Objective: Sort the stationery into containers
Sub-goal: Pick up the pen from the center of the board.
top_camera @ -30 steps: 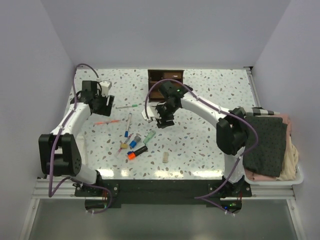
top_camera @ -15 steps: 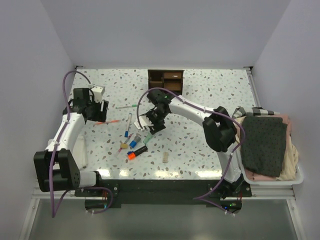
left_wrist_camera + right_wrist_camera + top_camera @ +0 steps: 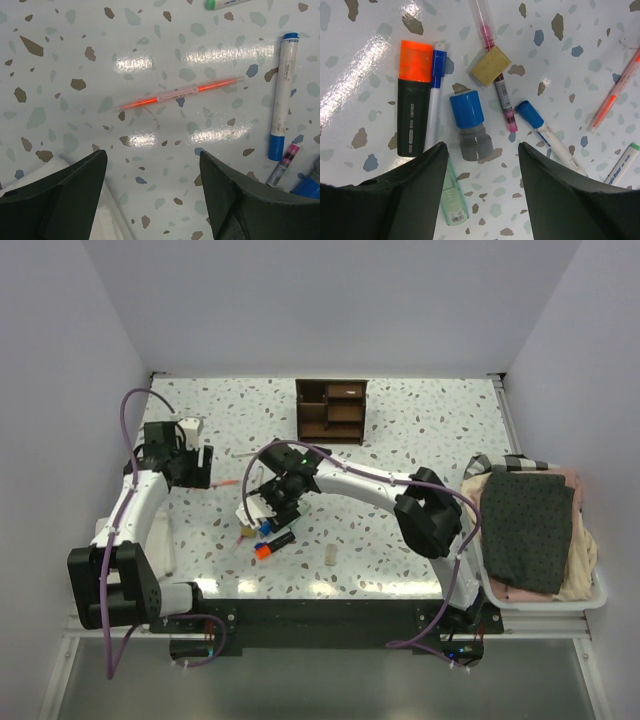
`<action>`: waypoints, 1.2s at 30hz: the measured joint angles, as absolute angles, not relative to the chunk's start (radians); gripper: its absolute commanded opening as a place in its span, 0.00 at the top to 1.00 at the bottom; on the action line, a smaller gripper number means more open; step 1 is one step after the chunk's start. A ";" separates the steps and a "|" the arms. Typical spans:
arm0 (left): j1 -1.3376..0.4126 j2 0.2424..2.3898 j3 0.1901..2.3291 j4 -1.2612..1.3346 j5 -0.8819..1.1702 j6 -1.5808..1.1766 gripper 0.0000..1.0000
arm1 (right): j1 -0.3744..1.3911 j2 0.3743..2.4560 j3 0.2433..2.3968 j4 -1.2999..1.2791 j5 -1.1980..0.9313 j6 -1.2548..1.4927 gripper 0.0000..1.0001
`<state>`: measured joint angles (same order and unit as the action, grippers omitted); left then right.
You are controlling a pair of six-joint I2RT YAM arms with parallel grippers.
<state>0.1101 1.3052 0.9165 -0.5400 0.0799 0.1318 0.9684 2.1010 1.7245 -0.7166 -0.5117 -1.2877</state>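
Note:
The dark brown wooden organizer (image 3: 332, 408) stands at the table's far middle. My right gripper (image 3: 268, 505) (image 3: 481, 160) is open and empty, low over a cluster of stationery: an orange-and-black marker (image 3: 412, 107), a blue-and-grey capped piece (image 3: 470, 125), a tan eraser (image 3: 491, 65), a pink pen (image 3: 504, 105), a blue-capped white pen (image 3: 545, 132) and a green translucent piece (image 3: 454, 205) beside the left finger. My left gripper (image 3: 185, 465) (image 3: 152, 160) is open and empty, above an orange pen (image 3: 182, 93) (image 3: 225, 484).
A second tan block (image 3: 332, 554) lies alone near the front. A white cloth (image 3: 112, 220) lies under my left finger. A pile of dark and pink cloths (image 3: 530, 525) sits in a white tray at the right edge. A blue-capped marker (image 3: 280, 95) lies right of the orange pen.
My right gripper has moved from near the organizer leftward and toward the front, down over the stationery cluster. My left gripper has shifted a little left and toward the front.

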 measured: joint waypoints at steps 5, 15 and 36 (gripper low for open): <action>0.150 1.306 0.916 -0.540 0.078 0.124 0.21 | 0.995 2.101 1.724 -0.694 -0.477 -1.266 0.37; 0.191 1.415 0.916 -0.532 0.239 0.302 0.37 | 1.003 2.143 1.816 -0.672 -0.416 -1.197 0.39; 0.088 1.760 1.126 -0.612 0.448 0.745 0.55 | 0.751 2.104 1.864 -0.540 -0.462 -0.623 0.41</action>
